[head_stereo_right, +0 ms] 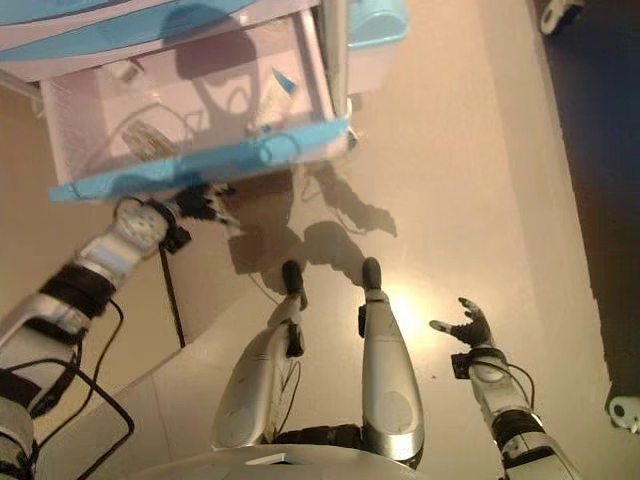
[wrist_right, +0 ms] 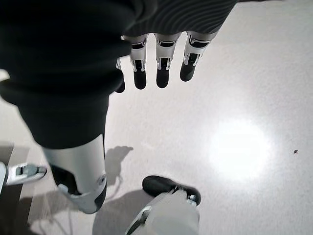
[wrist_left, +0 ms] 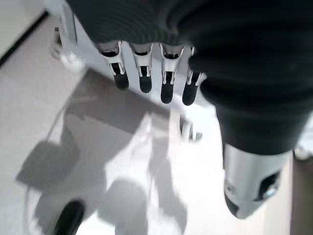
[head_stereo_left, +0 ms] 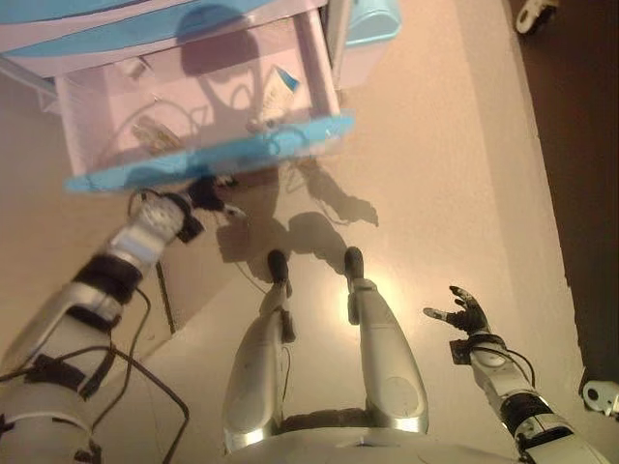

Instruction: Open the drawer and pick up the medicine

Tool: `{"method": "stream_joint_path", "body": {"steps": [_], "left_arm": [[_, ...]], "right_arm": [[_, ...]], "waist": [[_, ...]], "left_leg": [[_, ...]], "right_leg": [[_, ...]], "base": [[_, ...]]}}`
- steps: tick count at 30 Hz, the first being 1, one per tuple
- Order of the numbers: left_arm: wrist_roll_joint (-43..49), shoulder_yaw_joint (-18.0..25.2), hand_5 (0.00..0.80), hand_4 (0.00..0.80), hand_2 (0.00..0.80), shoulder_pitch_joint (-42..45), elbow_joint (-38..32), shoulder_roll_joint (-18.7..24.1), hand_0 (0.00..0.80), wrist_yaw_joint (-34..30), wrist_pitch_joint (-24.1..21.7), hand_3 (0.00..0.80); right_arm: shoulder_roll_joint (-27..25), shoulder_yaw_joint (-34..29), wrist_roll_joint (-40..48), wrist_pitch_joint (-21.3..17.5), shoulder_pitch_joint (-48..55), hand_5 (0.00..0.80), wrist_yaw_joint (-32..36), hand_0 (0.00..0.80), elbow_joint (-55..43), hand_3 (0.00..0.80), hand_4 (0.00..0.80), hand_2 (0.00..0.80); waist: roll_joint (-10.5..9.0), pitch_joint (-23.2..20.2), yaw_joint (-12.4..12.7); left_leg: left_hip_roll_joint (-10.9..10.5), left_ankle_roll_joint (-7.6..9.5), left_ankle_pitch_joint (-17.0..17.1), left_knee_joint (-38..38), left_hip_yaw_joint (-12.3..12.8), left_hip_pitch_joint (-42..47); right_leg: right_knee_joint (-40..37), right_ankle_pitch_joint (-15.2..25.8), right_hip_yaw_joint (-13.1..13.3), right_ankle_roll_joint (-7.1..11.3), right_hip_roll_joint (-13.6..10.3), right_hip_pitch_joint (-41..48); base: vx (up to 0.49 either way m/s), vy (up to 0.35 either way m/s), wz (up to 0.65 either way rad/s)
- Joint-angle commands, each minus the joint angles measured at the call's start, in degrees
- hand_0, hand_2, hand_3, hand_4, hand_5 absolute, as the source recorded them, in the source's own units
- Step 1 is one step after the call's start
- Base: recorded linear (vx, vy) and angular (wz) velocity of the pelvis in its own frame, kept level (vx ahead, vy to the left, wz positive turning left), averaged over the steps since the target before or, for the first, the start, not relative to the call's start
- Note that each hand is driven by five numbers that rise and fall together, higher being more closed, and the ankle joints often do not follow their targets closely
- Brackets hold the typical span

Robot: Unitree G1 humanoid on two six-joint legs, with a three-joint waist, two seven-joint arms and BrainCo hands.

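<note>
Your drawer (head_stereo_left: 208,164) is pulled out, up in the upper left of the head views, its blue front edge running across the frame and the pale inside laid bare. Look inside: a white tube (head_stereo_left: 279,92) with a blue end lies toward the right side of the drawer, tilted, close to the right wall. That looks like your medicine, though you can't tell for certain from here. There's a small packet (head_stereo_left: 153,133) lying lower left in the drawer, near the front, and another small item (head_stereo_left: 131,68) up at the back left; neither is clear enough to name.

Your left hand (head_stereo_left: 206,192) sits just below the blue front edge, left of centre, right up under the drawer's lip. In its wrist view the fingers (wrist_left: 142,73) hang out straight and relaxed in a row, holding nothing, with the floor (wrist_left: 98,161) beneath them and the pale cabinet behind.

Your right hand (head_stereo_left: 465,311) is down in the lower right of the frame, well apart from the drawer, hovering over bare floor. Its fingers (wrist_right: 162,66) are spread loose and straight, empty too.

A light blue bin (head_stereo_left: 370,21) stands at the top, just right of the drawer unit. A dark strip of flooring (head_stereo_left: 580,155) runs down the right edge of the frame.
</note>
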Motion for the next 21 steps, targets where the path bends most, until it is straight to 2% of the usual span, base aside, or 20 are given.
{"method": "stream_joint_path", "body": {"steps": [1,3,4,5,7,8,12,16,20,21], "left_arm": [[-5.8,3.7,0.0,0.0,0.0,-12.9,7.5,6.1,0.0,3.7,2.1,0.0],[-8.0,3.7,0.0,0.0,0.0,-16.6,11.7,6.9,0.0,8.0,1.5,0.0],[-8.8,4.7,0.0,0.0,0.0,-19.6,15.3,7.3,0.0,15.9,0.6,0.0],[-6.6,4.6,0.0,0.0,0.0,-22.6,18.8,7.5,0.0,22.5,-3.0,0.0],[-6.3,3.8,0.0,0.0,0.0,-28.0,23.0,7.4,0.0,31.1,-7.1,0.0],[-8.6,4.1,0.0,0.0,0.0,-28.9,22.4,6.9,0.0,32.8,-7.6,0.0],[-6.4,5.4,0.0,0.0,0.0,-24.7,15.8,3.1,0.0,35.1,-8.3,0.0],[-12.6,9.3,0.0,0.0,0.0,-16.0,10.1,0.0,0.0,30.1,-11.7,0.0],[-16.3,14.4,0.0,0.0,0.0,0.7,2.4,-3.8,0.0,22.0,-15.5,0.0],[-16.6,15.0,0.0,0.0,0.0,2.8,1.5,-4.2,0.0,20.9,-15.8,0.0]], "right_arm": [[-3.6,1.8,-1.8,-1.0,2.6,0.0,1.2,0.0,-2.0,0.0,0.0,0.0],[-4.0,2.5,-1.9,-1.6,2.1,0.0,1.4,0.0,-1.8,0.0,0.0,0.0],[-4.1,3.2,-1.8,-2.1,1.7,0.0,1.3,0.0,-1.7,0.0,0.0,0.0],[-3.8,4.2,-1.7,-2.4,1.4,0.0,0.9,0.0,-1.6,0.0,0.0,0.0],[-3.0,6.5,-0.6,-3.3,0.7,0.0,-0.1,0.0,-1.1,0.0,0.0,0.0],[-2.6,7.3,-0.2,-3.4,0.5,0.0,-0.3,0.0,-1.2,0.0,0.0,0.0],[-1.1,8.5,-0.8,-1.9,-0.5,0.0,-0.4,0.0,-2.6,0.0,0.0,0.0],[0.7,8.0,-1.5,-1.7,-0.3,0.0,0.1,0.0,-2.5,0.0,0.0,0.0],[2.1,5.7,-3.9,-1.3,0.7,0.0,0.3,0.0,-3.6,0.0,0.0,0.0],[2.2,5.3,-4.0,-1.3,0.9,0.0,0.4,0.0,-3.5,0.0,0.0,0.0]], "waist": [[-0.07,-1.5,-3.9],[-0.29,-1.5,-4.5],[-0.58,-1.5,-5.0],[-0.82,-1.5,-5.4],[-1.58,-1.5,-5.7],[-1.95,-1.5,-5.7],[-2.58,-1.5,-4.9],[-2.4,-1.5,-3.9],[-1.51,-1.5,-1.8],[-1.39,-1.8,-1.5]], "left_leg": [[-2.6,2.22,-13.8,12.6,1.5,-2.5],[-2.7,2.33,-14.1,12.9,1.7,-2.7],[-2.8,2.46,-14.4,13.3,1.8,-3.0],[-2.8,2.63,-14.6,13.5,1.9,-3.2],[-2.7,2.79,-15.0,13.6,2.2,-3.5],[-2.7,2.74,-15.1,13.6,2.3,-3.6],[-3.0,2.75,-15.4,12.4,2.3,-2.4],[-3.2,2.92,-15.6,10.5,2.0,0.4],[-3.6,2.68,-15.1,8.1,0.5,5.0],[-3.6,2.63,-15.0,7.6,0.3,5.6]], "right_leg": [[-2.7,1.6,-0.3,-1.73,3.4,-0.6],[-3.4,2.1,0.5,-1.66,3.6,-0.9],[-3.8,2.3,1.1,-1.57,3.7,-1.1],[-3.5,2.3,1.7,-1.55,4.0,-1.4],[-3.4,2.3,2.6,-1.4,4.4,-1.8],[-3.7,2.4,2.8,-1.31,4.5,-1.9],[-4.9,2.8,3.4,-0.74,4.9,-0.9],[-5.8,2.7,3.6,-0.3,5.1,1.4],[-7.1,2.4,2.3,-0.13,4.6,6.5],[-7.5,2.4,2.0,-0.16,4.4,7.3]], "base": [[0.027,0.127,-0.14],[0.018,0.102,-0.23],[0.01,0.081,-0.33],[0.004,0.064,-0.26],[-0.004,0.01,-0.07],[0.0,0.0,0.0],[-0.034,-0.016,-0.09],[-0.028,-0.03,-0.06],[-0.021,-0.063,-0.01],[-0.002,-0.072,0.03]]}}
